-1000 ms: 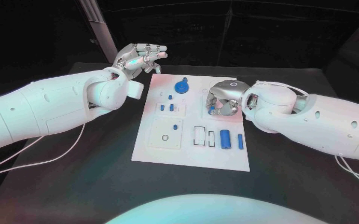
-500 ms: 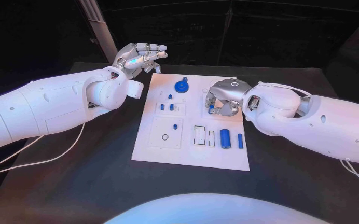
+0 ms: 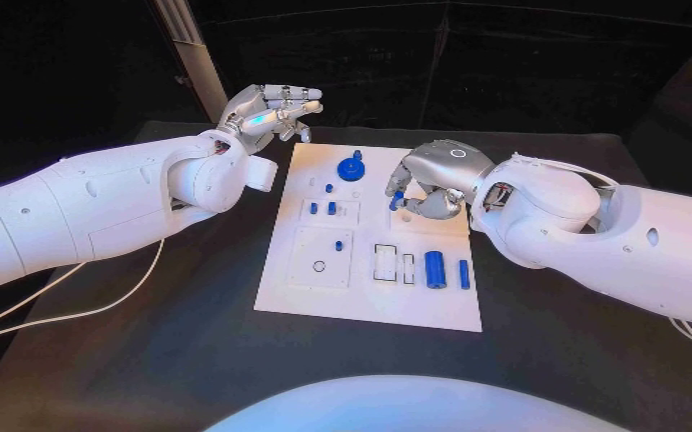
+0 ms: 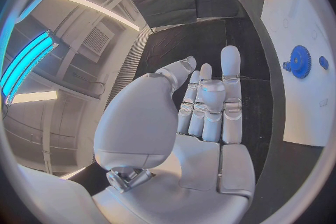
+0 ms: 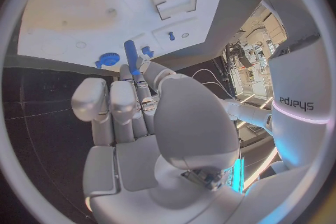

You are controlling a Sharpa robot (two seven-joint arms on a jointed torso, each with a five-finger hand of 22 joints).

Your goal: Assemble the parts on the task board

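Now right robot hand (image 3: pixel 430 184) pinches a blue peg (image 3: pixel 397 199) above the task board (image 3: pixel 289 287).

The white rectangular task board (image 3: pixel 368 242) glows bright against the dim black worktop (image 3: pixel 173 322). Surroundings stay dark. Wrist views bend straight edges strongly at their rims.
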